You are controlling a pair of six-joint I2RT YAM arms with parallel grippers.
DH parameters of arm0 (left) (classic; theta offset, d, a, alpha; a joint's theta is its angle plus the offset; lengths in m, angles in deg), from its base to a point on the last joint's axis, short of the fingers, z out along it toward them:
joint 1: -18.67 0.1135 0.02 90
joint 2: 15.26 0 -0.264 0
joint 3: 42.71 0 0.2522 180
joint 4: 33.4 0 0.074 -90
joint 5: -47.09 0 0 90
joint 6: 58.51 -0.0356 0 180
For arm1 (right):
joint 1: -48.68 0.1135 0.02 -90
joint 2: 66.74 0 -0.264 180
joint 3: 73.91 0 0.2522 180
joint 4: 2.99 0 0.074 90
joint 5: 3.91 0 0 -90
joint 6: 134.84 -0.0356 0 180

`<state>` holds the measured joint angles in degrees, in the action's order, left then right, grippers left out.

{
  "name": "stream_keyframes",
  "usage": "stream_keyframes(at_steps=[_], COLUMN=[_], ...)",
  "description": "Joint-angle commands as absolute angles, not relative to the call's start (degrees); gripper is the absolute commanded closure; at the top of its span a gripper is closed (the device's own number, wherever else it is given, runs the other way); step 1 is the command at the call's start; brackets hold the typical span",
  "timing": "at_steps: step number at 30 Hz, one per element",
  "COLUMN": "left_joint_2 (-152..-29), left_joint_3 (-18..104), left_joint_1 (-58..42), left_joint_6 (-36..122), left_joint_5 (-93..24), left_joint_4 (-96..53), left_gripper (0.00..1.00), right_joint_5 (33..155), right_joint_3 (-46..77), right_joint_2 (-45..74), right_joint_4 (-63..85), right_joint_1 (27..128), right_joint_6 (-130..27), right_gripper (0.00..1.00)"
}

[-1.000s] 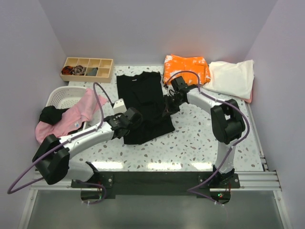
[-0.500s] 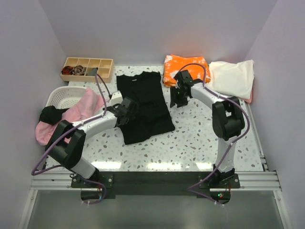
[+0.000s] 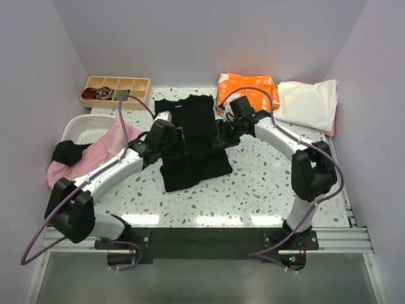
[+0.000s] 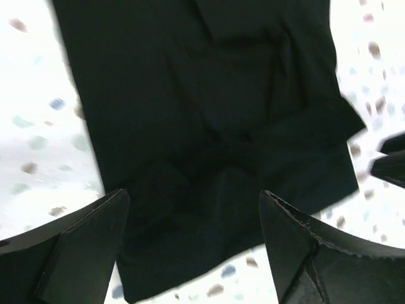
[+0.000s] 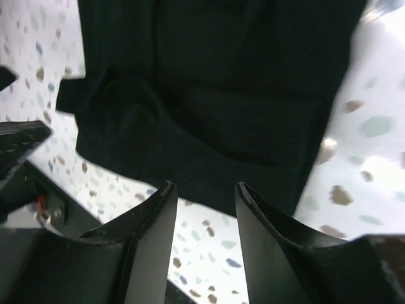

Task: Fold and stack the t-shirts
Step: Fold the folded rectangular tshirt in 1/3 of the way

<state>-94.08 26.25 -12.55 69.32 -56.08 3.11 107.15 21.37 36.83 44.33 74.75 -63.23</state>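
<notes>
L gripper [image 4: 193,196] + R gripper [image 5: 205,187], jaws apart, over black tee [image 3: 196,121]

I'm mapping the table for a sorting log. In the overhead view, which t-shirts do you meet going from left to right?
pink t-shirt → black t-shirt → orange t-shirt → cream t-shirt

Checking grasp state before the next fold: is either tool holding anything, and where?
Nothing held. The left tool and the right tool both hang open over the black t-shirt, neither gripping cloth.
</notes>
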Motion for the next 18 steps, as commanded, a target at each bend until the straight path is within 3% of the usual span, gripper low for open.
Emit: stream_keyframes(at_steps=[1, 10, 18], left_joint_2=[-92.9, -96.2, -100.6], left_joint_3=[23.5, 23.2, 23.8], left_joint_1=[-12.7, -12.7, -12.7], left_joint_6=[68.1, 67.4, 66.1], left_joint_5=[-39.7, -32.1, -32.4], left_joint_4=[3.7, 4.4, 4.4], left_gripper=[0.13, 0.16, 0.17], right_joint_5=[114.4, 115.2, 112.1], right_joint_3=[17.9, 17.1, 19.9], right_joint_2=[35.4, 37.2, 41.8], right_joint_4=[44.4, 43.7, 45.8], right_joint_1=[76.6, 78.5, 79.3], right_joint_6=[-65.2, -66.5, -65.4], right_gripper=[0.55, 0.56, 0.56])
